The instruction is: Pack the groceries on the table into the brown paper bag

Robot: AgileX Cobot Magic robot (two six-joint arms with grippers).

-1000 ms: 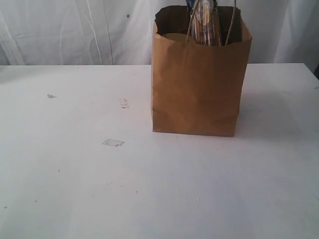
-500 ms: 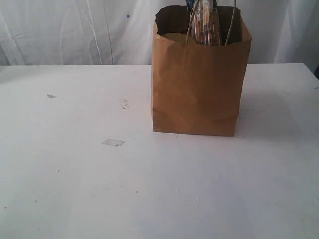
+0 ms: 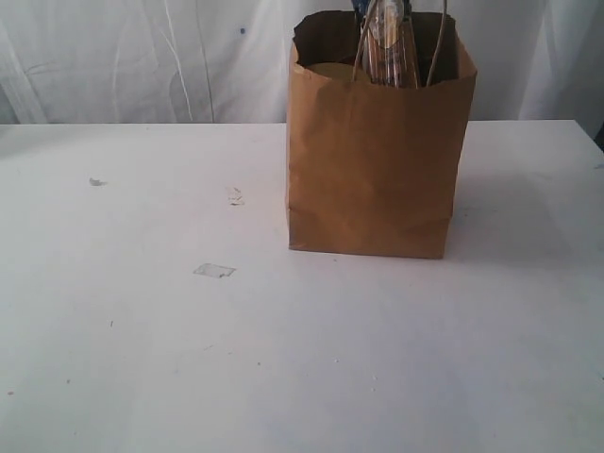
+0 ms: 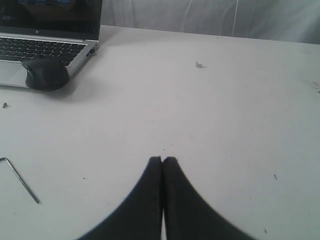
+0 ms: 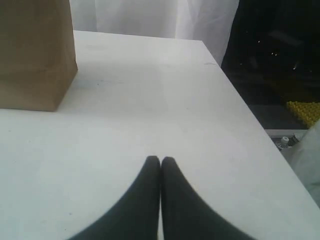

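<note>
Contents mostly hidden in brown paper bag (image 3: 373,160), upright on table (image 3: 283,359); only spaghetti packet (image 3: 387,45) top pokes out (cropped at frame edge). Closed and empty: left gripper (image 4: 163,160), right gripper (image 5: 160,159).

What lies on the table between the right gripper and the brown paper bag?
Nothing. In the right wrist view the table is bare white surface from the right gripper to the brown paper bag.

Lab workspace, white table (image 4: 210,120), laptop (image 4: 42,49), mouse (image 4: 46,73), drapes (image 3: 113,57)
</note>
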